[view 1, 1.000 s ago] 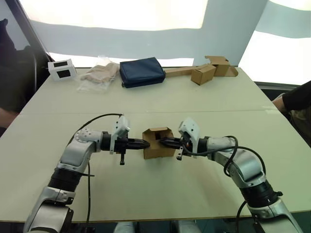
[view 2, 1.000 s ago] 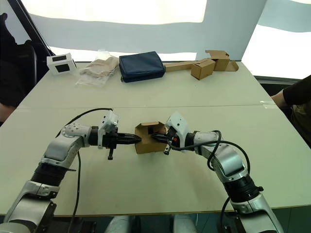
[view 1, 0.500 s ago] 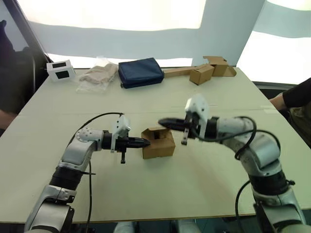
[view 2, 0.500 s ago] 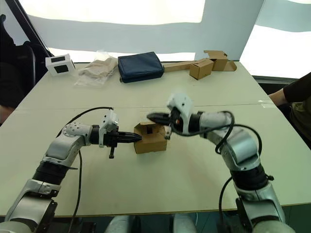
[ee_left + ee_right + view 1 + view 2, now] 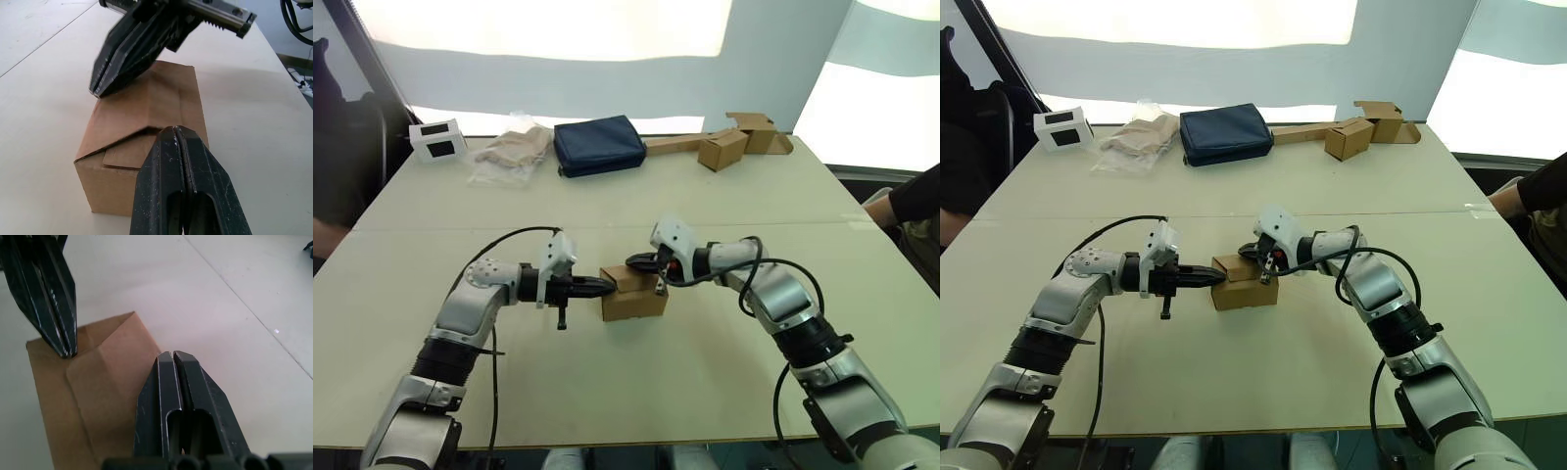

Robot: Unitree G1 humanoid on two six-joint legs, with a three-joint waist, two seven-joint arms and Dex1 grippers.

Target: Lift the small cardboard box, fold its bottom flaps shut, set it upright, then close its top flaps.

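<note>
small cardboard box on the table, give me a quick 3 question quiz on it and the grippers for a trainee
1. True or false: the small cardboard box rests on the table.
2. Which gripper has its tips over the box's top flaps? A. left gripper B. right gripper
3. Fill in: both grippers' fingers are ____ (open/shut).

Key:
1. True.
2. B. The right gripper lies over the top flaps, which look folded down; the left gripper meets the box's left side near the top edge.
3. Shut, with nothing held between them.
</note>
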